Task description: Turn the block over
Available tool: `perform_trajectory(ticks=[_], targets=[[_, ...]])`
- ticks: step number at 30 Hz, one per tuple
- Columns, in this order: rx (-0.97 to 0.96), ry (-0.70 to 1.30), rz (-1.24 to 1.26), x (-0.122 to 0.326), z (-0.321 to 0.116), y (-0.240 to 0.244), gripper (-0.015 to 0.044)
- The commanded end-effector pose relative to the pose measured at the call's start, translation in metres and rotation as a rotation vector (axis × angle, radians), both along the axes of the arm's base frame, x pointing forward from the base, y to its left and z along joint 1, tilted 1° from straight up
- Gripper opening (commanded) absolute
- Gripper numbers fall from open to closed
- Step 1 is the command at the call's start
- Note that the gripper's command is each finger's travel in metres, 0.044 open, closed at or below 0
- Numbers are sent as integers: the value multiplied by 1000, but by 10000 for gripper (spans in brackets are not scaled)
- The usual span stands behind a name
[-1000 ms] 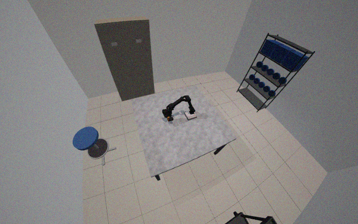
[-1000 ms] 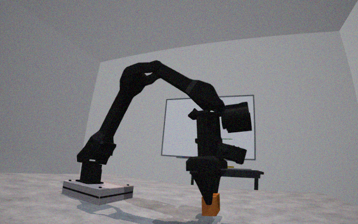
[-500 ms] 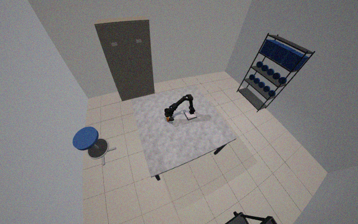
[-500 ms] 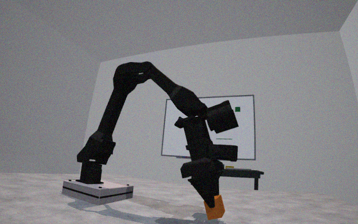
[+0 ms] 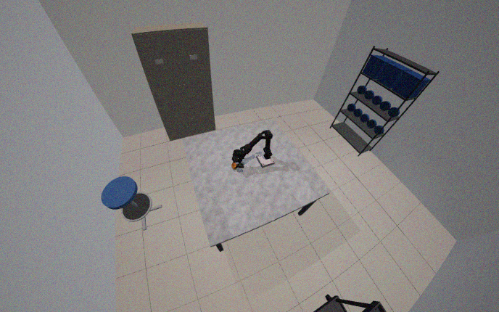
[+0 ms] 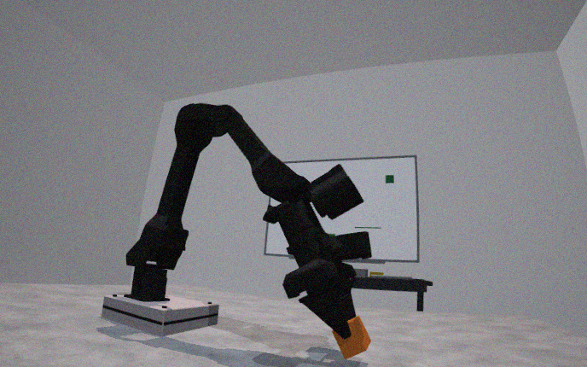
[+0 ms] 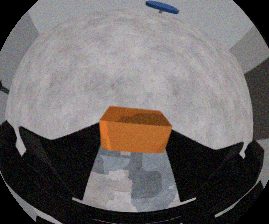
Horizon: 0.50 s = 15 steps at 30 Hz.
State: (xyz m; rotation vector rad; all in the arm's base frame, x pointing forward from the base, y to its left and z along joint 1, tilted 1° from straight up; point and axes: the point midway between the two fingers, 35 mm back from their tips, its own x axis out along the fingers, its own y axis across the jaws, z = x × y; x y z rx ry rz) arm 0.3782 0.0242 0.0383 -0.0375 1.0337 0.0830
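Block (image 5: 233,165) (image 6: 357,340) (image 7: 135,136) was clamped, tilted, in the claw (image 5: 237,166) (image 6: 350,329) (image 7: 134,129), well apart from the base (image 5: 265,163) (image 6: 190,317); turnover and release remained.

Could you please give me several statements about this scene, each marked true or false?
1. The gripper is closed on the orange block. True.
2. The block sits level in the exterior view. False: it is tilted.
3. The arm's base plate is bright green. False: it is pale, with a dark stripe.
4. The round stool seat is blue. True.
5. The whiteboard hangs above the shelf rack. False: it hangs above a dark bench.
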Motion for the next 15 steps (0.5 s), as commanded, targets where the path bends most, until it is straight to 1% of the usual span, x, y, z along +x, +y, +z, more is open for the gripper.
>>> perform_trajectory(ticks=[1, 15], targets=[[7, -31, -1, -2, 1, 0, 0], [14, -203, -7, 11, -28, 1, 0]])
